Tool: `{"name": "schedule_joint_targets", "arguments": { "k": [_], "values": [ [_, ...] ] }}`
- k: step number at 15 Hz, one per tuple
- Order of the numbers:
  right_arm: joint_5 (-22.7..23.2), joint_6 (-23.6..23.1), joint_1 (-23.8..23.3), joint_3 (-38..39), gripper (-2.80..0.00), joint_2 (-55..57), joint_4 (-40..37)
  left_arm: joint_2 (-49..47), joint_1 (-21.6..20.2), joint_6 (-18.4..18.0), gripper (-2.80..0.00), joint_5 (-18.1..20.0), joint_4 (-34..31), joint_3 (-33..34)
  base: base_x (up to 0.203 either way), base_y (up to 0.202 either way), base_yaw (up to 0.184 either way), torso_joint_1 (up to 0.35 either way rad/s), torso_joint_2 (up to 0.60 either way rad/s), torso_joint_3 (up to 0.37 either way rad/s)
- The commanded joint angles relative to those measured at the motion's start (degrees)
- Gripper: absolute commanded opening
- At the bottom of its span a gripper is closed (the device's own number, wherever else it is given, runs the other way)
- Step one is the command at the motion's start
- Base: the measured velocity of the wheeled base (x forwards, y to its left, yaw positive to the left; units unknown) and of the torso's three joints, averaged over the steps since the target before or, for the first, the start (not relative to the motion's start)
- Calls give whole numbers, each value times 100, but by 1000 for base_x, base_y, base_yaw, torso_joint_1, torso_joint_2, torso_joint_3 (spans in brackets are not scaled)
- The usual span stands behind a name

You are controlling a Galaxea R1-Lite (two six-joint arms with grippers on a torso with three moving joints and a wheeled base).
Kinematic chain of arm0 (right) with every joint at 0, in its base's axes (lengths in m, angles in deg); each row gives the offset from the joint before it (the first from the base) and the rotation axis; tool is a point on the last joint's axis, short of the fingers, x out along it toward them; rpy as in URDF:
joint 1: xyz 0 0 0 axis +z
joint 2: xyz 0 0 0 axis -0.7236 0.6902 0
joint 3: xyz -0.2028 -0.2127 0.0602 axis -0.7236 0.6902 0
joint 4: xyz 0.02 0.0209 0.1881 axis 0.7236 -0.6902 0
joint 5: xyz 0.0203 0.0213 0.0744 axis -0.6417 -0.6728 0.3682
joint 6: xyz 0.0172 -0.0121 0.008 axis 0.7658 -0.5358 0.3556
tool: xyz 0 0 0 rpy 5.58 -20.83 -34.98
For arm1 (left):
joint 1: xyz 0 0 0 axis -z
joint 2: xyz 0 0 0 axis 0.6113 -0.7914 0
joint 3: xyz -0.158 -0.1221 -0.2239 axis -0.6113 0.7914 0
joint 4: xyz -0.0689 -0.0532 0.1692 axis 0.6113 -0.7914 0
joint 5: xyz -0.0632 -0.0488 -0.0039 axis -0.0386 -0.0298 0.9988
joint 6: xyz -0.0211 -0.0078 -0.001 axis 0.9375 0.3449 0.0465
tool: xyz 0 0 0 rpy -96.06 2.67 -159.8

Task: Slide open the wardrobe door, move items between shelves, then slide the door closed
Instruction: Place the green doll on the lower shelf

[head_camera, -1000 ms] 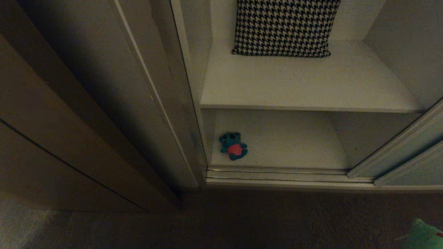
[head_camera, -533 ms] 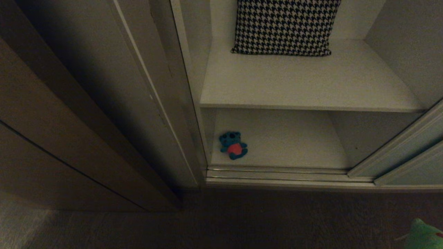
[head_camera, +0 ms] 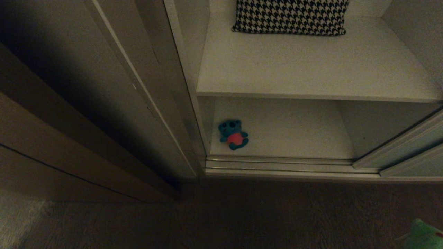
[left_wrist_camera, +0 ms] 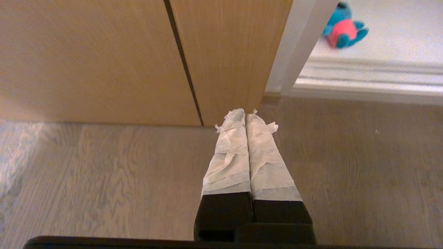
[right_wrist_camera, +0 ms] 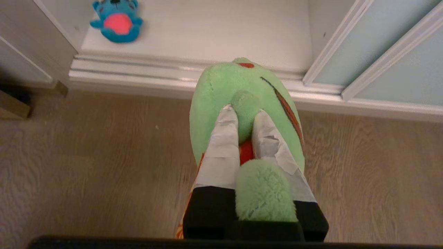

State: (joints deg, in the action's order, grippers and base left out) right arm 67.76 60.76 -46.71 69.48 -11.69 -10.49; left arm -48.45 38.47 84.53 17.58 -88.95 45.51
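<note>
A: Frog! Where is it?
B: The right gripper pinches the green frog, over the floor, near the wardrobe's bottom rail.
A: And the left gripper?
B: Squeezed together, holding nothing, by the brown wooden panel.
A: The blue bear?
B: On the low shelf, far left corner. The cushion sits on the shelf above. The door is slid right.

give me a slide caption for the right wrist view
Right gripper shut on the green frog plush above the wooden floor, facing the open wardrobe's bottom shelf where the teal bear lies.
</note>
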Motion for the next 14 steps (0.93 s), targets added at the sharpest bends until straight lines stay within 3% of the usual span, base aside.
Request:
{"name": "schedule_joint_targets", "arguments": {
  "k": [1,14],
  "values": [
    [2,-1,0,0,-280,2,8,-8,0,-2,-280,-2,0,-1,0,0,0,-1,2,-205],
    [2,1,0,0,-280,2,1,-8,0,7,-280,-2,0,-1,0,0,0,2,3,-199]
  ]
}}
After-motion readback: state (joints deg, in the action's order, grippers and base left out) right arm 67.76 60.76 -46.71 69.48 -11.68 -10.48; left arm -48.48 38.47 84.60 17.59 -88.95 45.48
